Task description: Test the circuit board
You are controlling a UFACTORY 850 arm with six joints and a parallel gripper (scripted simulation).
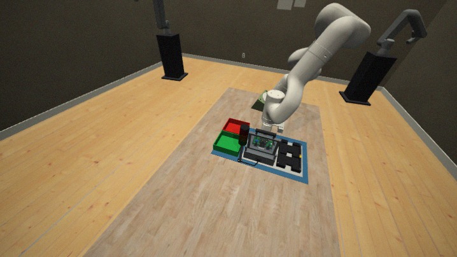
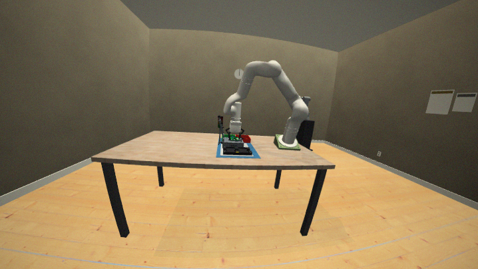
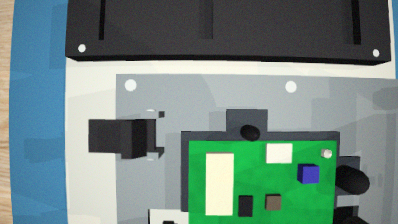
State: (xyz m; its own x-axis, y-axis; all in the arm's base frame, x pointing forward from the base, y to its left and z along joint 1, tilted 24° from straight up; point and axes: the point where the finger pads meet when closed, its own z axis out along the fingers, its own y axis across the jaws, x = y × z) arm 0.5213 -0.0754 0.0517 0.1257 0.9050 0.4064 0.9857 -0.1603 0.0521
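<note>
We find the gripper [image 2: 235,130] positioned directly above the tester [image 1: 259,152], with its jaws spread to full width and nothing held between them. The circuit board [image 3: 260,182] lies flat in the tester's grey bed, component side up. In the wrist view we identify its long white connector [image 3: 219,183], a smaller white block [image 3: 279,153], a blue component [image 3: 308,173] and a pale dot at its upper right corner [image 3: 327,153]; whether this dot is a pin through a hole, we cannot tell. A black post [image 3: 249,132] stands just beyond the board's upper edge, and another black post [image 3: 352,180] stands just beside its right edge.

The black tray [image 1: 289,155] lies beside the tester on the blue mat [image 1: 303,163]. On the tester's other side we locate the green bin [image 1: 226,144] and the red bin [image 1: 235,125], touching each other. The dark signal light tower [image 1: 244,134] stands between the bins and the tester. The mat rests on the wooden table [image 2: 167,147].
</note>
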